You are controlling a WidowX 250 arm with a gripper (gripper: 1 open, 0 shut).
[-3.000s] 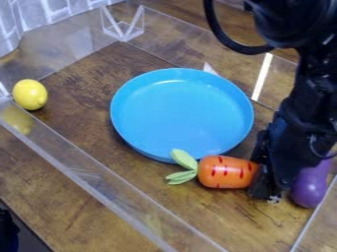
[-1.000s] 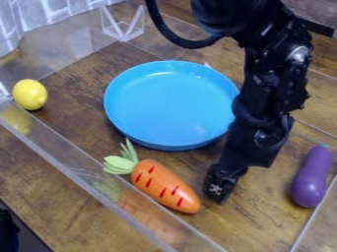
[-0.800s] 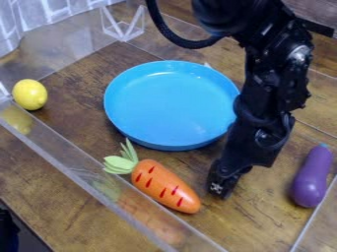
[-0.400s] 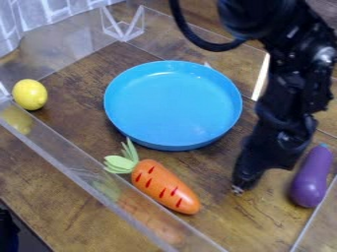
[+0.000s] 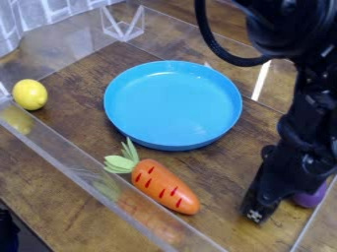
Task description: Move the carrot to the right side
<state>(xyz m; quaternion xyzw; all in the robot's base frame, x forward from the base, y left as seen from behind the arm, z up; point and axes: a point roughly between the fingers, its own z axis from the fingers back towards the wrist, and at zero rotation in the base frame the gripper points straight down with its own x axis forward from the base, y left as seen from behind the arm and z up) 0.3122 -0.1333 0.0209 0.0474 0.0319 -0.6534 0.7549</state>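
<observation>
The carrot is small and orange with red stripes. It lies on the wooden table in front of the blue plate, its green top pointing up-left. My gripper points down at the lower right, a clear gap to the right of the carrot and not touching it. Only one dark fingertip shows near the table, so I cannot tell how the jaws stand. Nothing visible is held.
A purple eggplant is mostly hidden behind the gripper at the right edge. A yellow lemon sits at the far left. A clear plastic wall runs along the front-left edge of the table.
Three seconds ago the carrot lay further right, beside the gripper; it has since lain still at its present, more leftward spot. Over the last second the arm moved right, covering most of the eggplant.
</observation>
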